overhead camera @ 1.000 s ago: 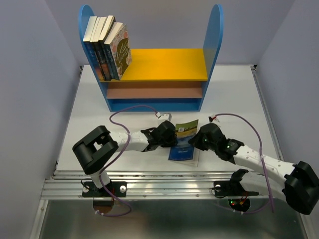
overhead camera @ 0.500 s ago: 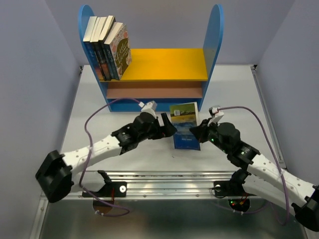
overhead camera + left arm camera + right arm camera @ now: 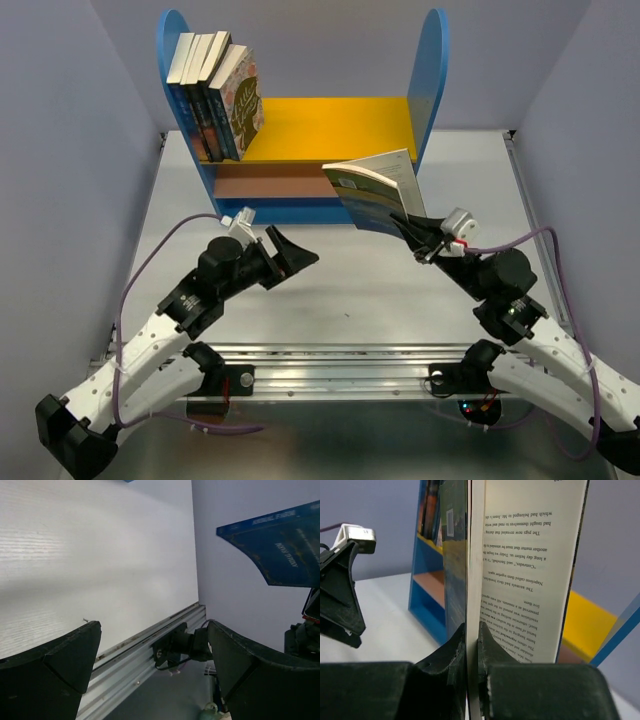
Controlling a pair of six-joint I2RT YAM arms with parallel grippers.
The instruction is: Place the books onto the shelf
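From above, the right gripper (image 3: 408, 224) is pinching one book (image 3: 375, 185) by its lower edge and holding it in the air in front of the shelf (image 3: 436, 70), level with the lower boards and towards the right-hand blue panel. The left gripper (image 3: 292, 260) is standing wide apart over the bare table (image 3: 180, 200), holding nothing and well clear of the book. Four books (image 3: 215, 95) are leaning together at the left end of the yellow board (image 3: 340, 128), so I judge this as the carrying step for one more volume. In the left wrist view, the two dark fingers (image 3: 55, 660) are spread with only table between them, and the blue cover is hanging off to the upper right. In the right wrist view, the fingers (image 3: 447, 660) are closing tightly on a thin part of the book, while a printed page (image 3: 530, 580) is fanning away to the right, with the shelf's blue side and yellow board showing behind it. To my eye, the next move calls for raising the book to the yellow board and bringing it upright beside the leaning row. The loose pages need to be kept from catching on the board's edge on the way in.
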